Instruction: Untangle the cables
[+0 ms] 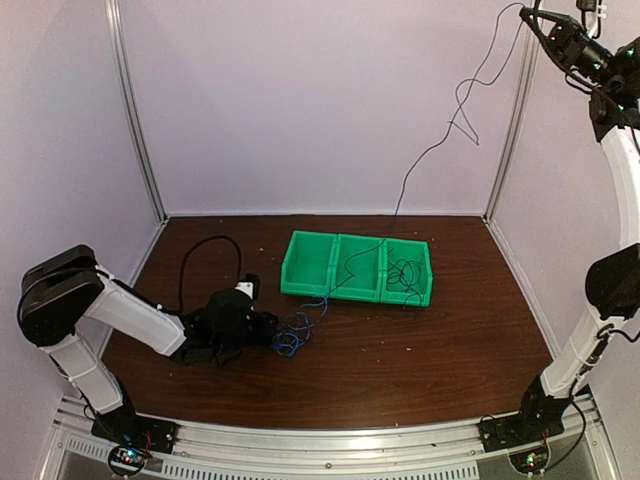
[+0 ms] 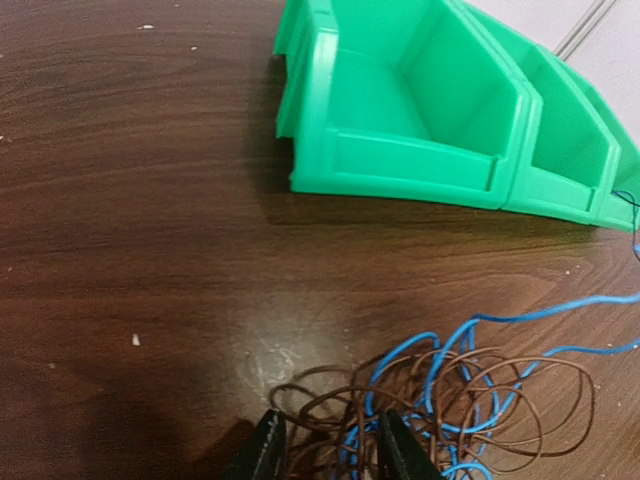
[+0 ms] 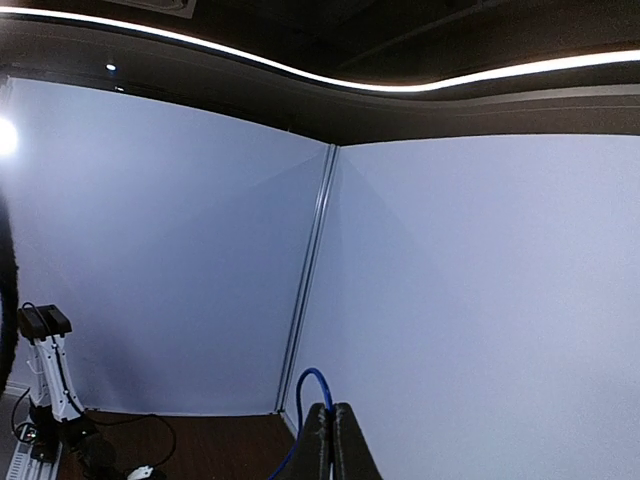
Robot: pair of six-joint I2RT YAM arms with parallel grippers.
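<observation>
The cables (image 2: 470,400) lie as a loose bunch of blue and brown wires on the dark wooden table, in front of the green bins (image 2: 420,170). My left gripper (image 2: 330,455) is low on the table with its fingers around the near loops of the bunch, not yet closed on them. In the top view it (image 1: 272,330) sits just left of the bunch (image 1: 293,338). My right gripper (image 1: 530,15) is high at the back right, shut on a blue cable (image 3: 312,385). That strand (image 1: 430,150) hangs down to the bins (image 1: 310,262), where more loops (image 1: 405,275) lie in the right compartment.
Three joined green bins stand mid-table behind the bunch. A thick black arm hose (image 1: 200,260) arcs over the table left of them, with a small white object (image 1: 250,287) beside it. White walls and metal corner posts (image 1: 505,120) enclose the table.
</observation>
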